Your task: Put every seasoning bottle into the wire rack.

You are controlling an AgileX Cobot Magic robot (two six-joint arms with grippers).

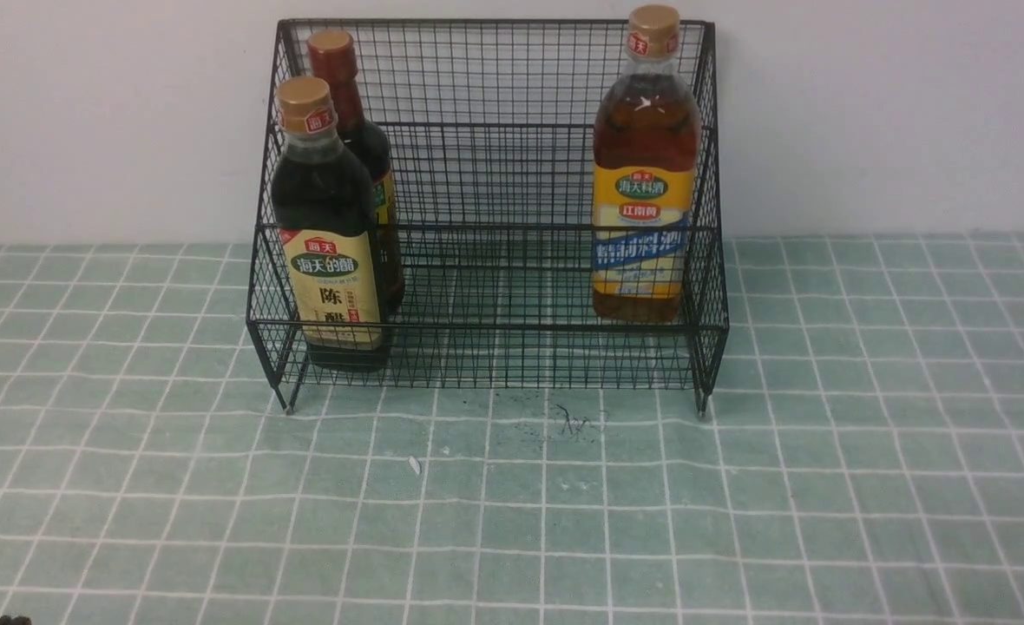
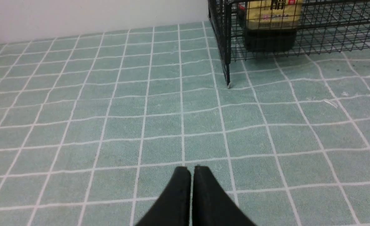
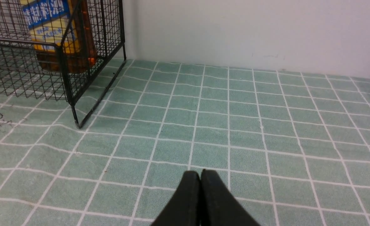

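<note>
The wire rack [image 1: 490, 174] is set against the wall on the green checked cloth [image 1: 868, 451]. The amber bottle [image 1: 644, 174] is stood in its right side, the cream-labelled dark bottle [image 1: 325, 234] in its lower left corner, the red-necked bottle [image 1: 364, 148] behind it. The left gripper [image 2: 191, 171] and right gripper [image 3: 200, 175] are held closed and empty over the cloth.

Green checked cloth [image 1: 868, 417] under a black wire rack [image 1: 486, 286].

Covered in a pale green cloth with white grid lines, slightly rippled near the rack's front feet. Standing on it against the white wall: the rack, on thin legs. Lying just in front of the rack: dark scuff marks [image 1: 574, 423] and a small white fleck [image 1: 414, 465].
</note>
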